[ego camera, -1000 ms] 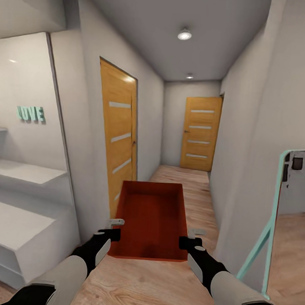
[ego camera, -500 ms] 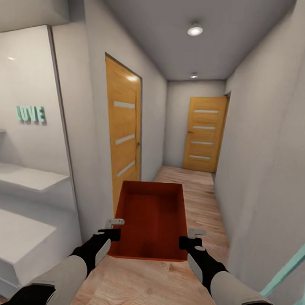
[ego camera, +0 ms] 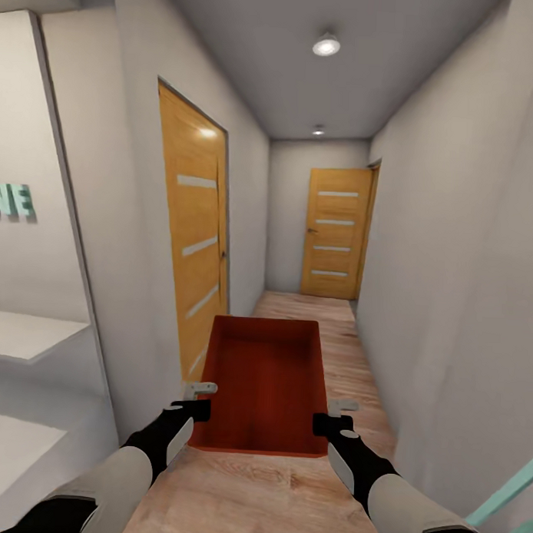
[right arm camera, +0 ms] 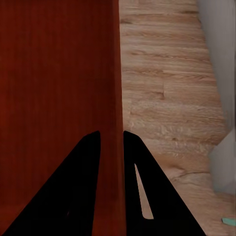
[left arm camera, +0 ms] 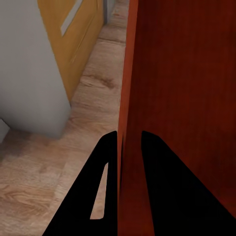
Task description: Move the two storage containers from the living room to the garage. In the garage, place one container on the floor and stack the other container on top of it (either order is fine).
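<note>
The left gripper (ego camera: 202, 399) and right gripper (ego camera: 332, 415) each pinch a side wall of one container (ego camera: 264, 383), one finger inside and one outside, carrying it level between them above the wood floor (ego camera: 236, 488). The corridor runs ahead of the grippers: a grey wall (ego camera: 133, 239) close beyond the left gripper, a side door (ego camera: 192, 241) just past it, and an end door (ego camera: 335, 232) far ahead.

Procedure, as judged: keep both pinches firm and the arms at fixed spacing. Steer the base down the corridor centre. Hold the container level. Allow margin at the left wall corner. The garage is not yet reached.
</note>
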`<state>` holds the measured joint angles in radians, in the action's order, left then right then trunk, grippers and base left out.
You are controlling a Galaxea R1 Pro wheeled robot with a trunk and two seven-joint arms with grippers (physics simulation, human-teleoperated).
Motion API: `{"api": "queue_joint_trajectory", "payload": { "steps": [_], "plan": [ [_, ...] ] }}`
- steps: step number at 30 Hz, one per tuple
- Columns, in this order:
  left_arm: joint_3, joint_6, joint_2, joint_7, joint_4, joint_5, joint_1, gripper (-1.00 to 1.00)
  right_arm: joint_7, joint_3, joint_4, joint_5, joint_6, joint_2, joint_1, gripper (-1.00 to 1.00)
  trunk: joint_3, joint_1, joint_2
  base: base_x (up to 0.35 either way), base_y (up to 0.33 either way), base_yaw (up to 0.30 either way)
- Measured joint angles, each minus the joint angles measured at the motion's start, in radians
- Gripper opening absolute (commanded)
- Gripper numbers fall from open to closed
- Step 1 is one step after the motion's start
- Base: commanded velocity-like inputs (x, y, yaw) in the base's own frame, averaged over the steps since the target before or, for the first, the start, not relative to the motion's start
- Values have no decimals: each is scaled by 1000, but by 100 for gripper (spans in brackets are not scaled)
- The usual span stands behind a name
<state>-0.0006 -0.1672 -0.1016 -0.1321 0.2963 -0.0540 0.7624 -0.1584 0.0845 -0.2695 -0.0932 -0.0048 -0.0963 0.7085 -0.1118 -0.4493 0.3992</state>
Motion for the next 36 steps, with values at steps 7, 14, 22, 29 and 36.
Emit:
{"api": "queue_joint_trajectory", "payload": {
  "steps": [7, 14, 22, 29, 36],
  "plan": [
    [1, 0, 0, 1, 0, 1, 0, -100, 0, -1, 0, 0, 0, 0, 0, -100, 0, 0, 0, 257, 222, -241],
    [2, 0, 0, 1, 0, 3, 0, -100, 0, -1, 0, 1, 0, 0, 0, -100, 0, 0, 0, 298, 165, -218],
    [3, 3, -1, 1, -3, 2, 0, -100, 0, 2, 0, 1, 0, 1, 0, -100, 0, 0, 0, 320, 26, -35],
    [3, 6, -1, 1, -5, 0, 0, -100, 0, 3, 0, 1, 0, 1, 0, -100, 0, 0, 0, 323, 0, -1],
    [4, 3, -1, 1, -6, 1, 0, -100, 1, 2, 0, 1, 3, 1, 0, -100, 0, 0, 0, 323, 0, 0]
  ]
}}
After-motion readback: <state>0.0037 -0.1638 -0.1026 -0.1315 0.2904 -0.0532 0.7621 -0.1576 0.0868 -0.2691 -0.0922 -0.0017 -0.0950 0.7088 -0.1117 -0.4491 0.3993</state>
